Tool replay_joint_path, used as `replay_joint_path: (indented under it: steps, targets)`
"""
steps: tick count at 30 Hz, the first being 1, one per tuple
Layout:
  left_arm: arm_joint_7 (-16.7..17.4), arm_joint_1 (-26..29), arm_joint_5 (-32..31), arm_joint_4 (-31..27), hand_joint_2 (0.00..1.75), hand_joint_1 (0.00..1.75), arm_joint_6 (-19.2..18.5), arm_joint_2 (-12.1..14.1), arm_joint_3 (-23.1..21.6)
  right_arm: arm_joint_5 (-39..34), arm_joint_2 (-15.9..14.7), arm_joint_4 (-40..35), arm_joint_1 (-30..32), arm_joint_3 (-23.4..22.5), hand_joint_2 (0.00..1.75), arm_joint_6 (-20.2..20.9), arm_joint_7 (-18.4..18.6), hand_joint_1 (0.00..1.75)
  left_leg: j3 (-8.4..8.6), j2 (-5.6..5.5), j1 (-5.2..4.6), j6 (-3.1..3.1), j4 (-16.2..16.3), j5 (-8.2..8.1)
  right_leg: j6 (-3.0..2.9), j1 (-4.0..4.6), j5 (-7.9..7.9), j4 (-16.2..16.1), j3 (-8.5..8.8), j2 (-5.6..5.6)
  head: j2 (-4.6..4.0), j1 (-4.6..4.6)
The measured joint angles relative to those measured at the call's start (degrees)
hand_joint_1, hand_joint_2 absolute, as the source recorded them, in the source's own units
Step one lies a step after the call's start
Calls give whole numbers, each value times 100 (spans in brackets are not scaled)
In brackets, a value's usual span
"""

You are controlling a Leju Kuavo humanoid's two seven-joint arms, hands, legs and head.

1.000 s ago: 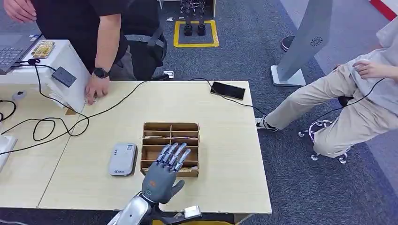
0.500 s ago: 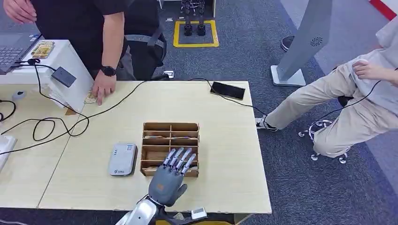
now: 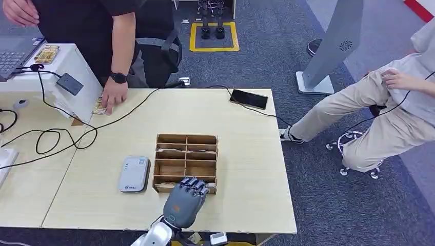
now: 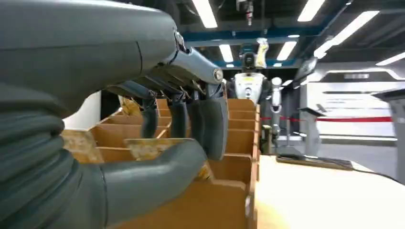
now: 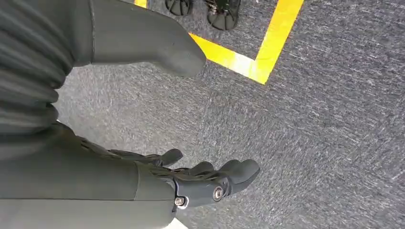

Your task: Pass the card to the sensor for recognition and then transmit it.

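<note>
Head view: the left hand [image 3: 185,201] hangs over the near row of the wooden card organizer [image 3: 186,162], fingers bent down into it — placed to take a card. The grey card reader [image 3: 134,174] lies just beside the organizer on the counter [image 3: 246,154], close for the scan.
Left wrist view: fingers [image 4: 210,121] dip into the near compartment and the thumb [image 4: 153,176] lies outside its front wall, a card [image 4: 153,145] between them — whether it is pinched I cannot tell.
Right wrist view: the right hand [image 5: 157,179] hangs over grey carpet [image 5: 310,119], fingers loosely spread, holding nothing.
</note>
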Motion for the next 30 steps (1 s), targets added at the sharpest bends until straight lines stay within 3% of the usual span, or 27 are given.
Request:
replay_joint_path:
  steps: [13,23,25,30]
  targets:
    - [76,82,-39,-79,175,175,13,-46,0,0,-17,116,0,74,175,-7,-13,0,0,0,0,0,0,0,0,0,0,0,0,0,0,0]
    - [-52,311,-44,-592,175,175,13,-63,0,-13,-26,173,0,76,175,-4,-28,0,0,0,0,0,0,0,0,0,0,0,0,0,0,0]
    - [-52,370,-46,-801,175,5,13,-59,2,-15,-33,188,0,79,175,-9,-48,0,0,0,0,0,0,0,0,0,0,0,0,0,0,0]
    - [203,414,-46,-1503,175,0,13,0,2,-17,-44,253,-1,87,175,-37,-81,0,0,0,0,0,0,0,0,0,0,0,1,-1,0,-2]
